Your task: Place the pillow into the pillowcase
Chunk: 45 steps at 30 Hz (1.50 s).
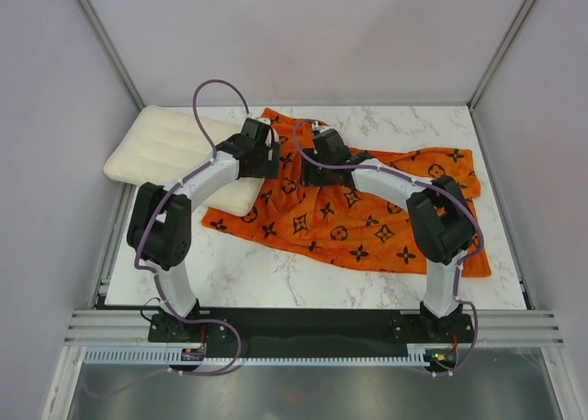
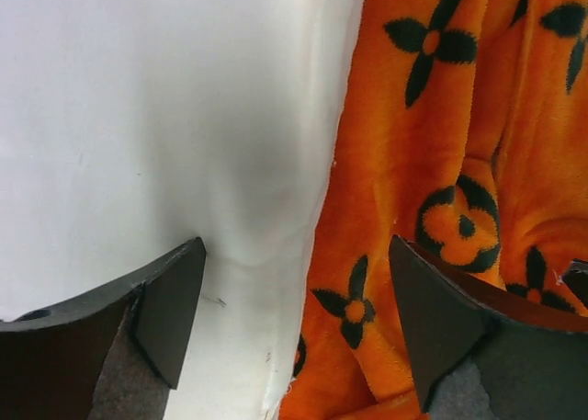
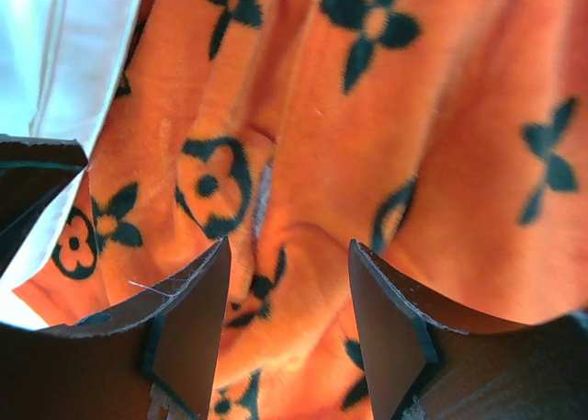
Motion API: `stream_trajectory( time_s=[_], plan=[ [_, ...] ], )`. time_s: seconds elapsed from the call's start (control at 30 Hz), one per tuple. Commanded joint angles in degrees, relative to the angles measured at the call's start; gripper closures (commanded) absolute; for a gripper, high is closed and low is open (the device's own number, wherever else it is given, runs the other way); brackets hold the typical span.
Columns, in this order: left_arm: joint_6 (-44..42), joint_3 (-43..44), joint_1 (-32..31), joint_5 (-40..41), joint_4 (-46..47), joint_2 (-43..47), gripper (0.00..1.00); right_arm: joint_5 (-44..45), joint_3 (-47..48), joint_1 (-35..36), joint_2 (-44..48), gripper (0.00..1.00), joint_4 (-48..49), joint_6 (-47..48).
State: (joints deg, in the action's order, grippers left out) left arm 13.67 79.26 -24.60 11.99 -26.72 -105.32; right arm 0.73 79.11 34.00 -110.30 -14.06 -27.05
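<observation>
Both grippers low at the right end of the pillow (image 1: 165, 149), where the pillowcase (image 1: 367, 218) touches it.
The left gripper (image 2: 296, 255) stands wide, straddling the pillow's edge and holding nothing. Just right of the pillow, the right gripper (image 3: 289, 255) stands half open around a pillowcase fold; whether it grips is unclear.

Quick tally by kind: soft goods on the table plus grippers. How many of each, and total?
Pillow, cream-white: 1
Pillowcase, orange with black motifs: 1
Grippers: 2, left gripper and right gripper
Total: 4
</observation>
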Motion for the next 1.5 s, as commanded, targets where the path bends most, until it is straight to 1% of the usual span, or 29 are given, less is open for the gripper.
stream_trajectory(
  time_s=[0.0, 0.03, 0.07, 0.13, 0.17, 0.23, 0.27, 0.33, 0.37, 0.47, 0.53, 0.57, 0.7, 0.77, 0.9, 1.03, 1.1, 1.23, 1.47],
  plan=[
    [0.4, -1.2, 0.3, 2.9, -1.3, -0.4, 0.14, 0.8, 5.0, 0.7, -2.6, 0.38, -0.4, -0.1],
    [0.3, -1.2, 0.3, 4.0, -1.6, -0.8, 0.17, 1.7, 6.8, 0.7, -4.3, 0.38, -1.0, -0.2],
    [0.3, -1.1, 0.3, 4.7, -1.7, -1.1, 0.28, 2.5, 7.8, 0.8, -5.1, 0.39, -1.6, -0.1],
    [0.5, -1.3, 0.3, 6.5, -1.8, -2.2, 0.38, 4.7, 10.3, 0.9, -7.5, 0.39, -2.5, -0.5],
    [0.7, -1.4, 0.4, 6.9, -1.8, -2.5, 0.47, 5.2, 11.1, 0.9, -8.3, 0.39, -2.9, -0.9],
    [0.7, -1.4, 0.8, 8.1, -1.7, -3.6, 0.56, 5.7, 13.8, 1.0, -11.1, 0.4, -3.9, -1.0],
    [0.7, -1.4, 1.0, 8.7, -1.8, -3.8, 0.69, 5.9, 14.6, 1.0, -12.0, 0.41, -4.3, -1.2],
    [0.6, -1.4, 1.5, 10.1, -1.8, -4.3, 0.79, 6.9, 16.5, 1.1, -14.1, 0.42, -5.3, -1.6],
    [0.5, -1.5, 2.0, 10.3, -1.8, -4.3, 0.88, 8.7, 16.8, 1.0, -14.8, 0.43, -5.5, -1.8],
    [0.2, -1.5, 2.9, 11.4, -1.7, -4.0, 0.98, 10.6, 17.5, 1.2, -16.2, 0.47, -5.8, -2.0],
    [0.1, -1.4, 2.9, 11.9, -1.7, -3.7, 0.98, 11.5, 18.3, 1.2, -16.8, 0.59, -6.1, -2.0],
    [0.1, -1.5, 2.9, 12.2, -1.8, -3.1, 0.98, 11.6, 18.4, 1.2, -16.8, 0.75, -6.3, -2.0],
    [0.3, -1.9, 2.8, 13.0, -1.8, 0.5, 0.98, 11.7, 18.4, 1.2, -14.8, 0.95, -6.2, -1.6],
    [0.6, -2.2, 2.8, 13.1, -1.7, 3.5, 0.98, 11.0, 18.4, 1.2, -13.6, 1.0, -6.1, -1.6],
    [-0.6, -2.2, 1.6, 12.4, -1.6, 8.0, 0.98, 9.1, 18.7, 1.2, -10.6, 1.0, -6.1, -1.4],
    [-1.6, -1.6, -1.7, 16.2, -1.8, 11.7, 0.98, 7.6, 19.1, 1.2, -8.7, 1.0, -6.0, -1.7],
    [-1.6, -1.2, -1.9, 16.5, -1.8, 13.5, 0.98, 6.6, 19.2, 1.2, -7.7, 1.0, -6.0, -1.8],
    [-2.6, 0.0, -2.3, 13.6, -1.5, 14.3, 0.98, 5.5, 19.7, 1.2, -6.4, 1.0, -6.0, -1.6],
    [-3.5, 5.3, -6.8, 14.2, -1.2, 16.1, 0.98, 4.2, 19.8, 1.2, -3.4, 1.0, -6.0, -2.0]
  ],
)
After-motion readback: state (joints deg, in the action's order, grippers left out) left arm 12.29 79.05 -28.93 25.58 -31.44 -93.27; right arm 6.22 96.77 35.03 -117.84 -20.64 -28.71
